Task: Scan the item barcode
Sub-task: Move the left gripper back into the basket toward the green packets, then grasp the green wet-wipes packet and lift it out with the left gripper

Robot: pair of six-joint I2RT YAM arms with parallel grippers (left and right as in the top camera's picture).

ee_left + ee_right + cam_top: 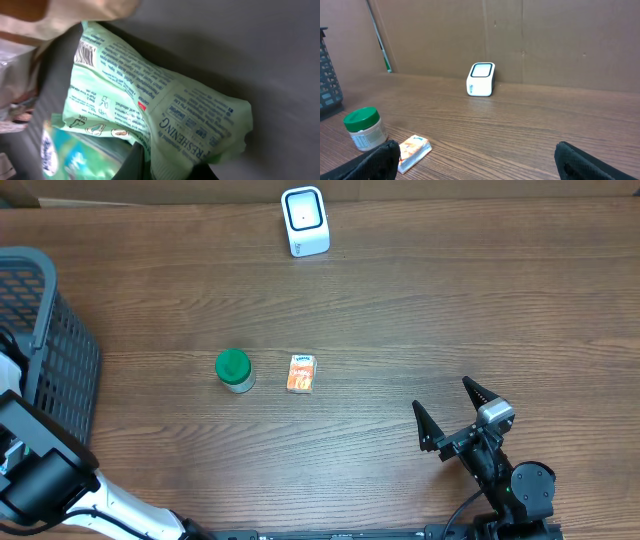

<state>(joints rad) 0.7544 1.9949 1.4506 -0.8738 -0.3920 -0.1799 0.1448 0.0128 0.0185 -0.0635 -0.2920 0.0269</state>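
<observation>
Our left gripper [167, 169] pinches the wipes packet [165, 107]; we should lift gently, presenting its ten-o'clock barcode [85, 54] flat to the twelve-o'clock scanner [304, 220].

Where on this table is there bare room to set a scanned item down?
Bare wood lies between the scanner and the green-lidded jar, and right of the orange box up to the open right gripper. Jar and box crowd the middle; the basket fills the left edge.
</observation>
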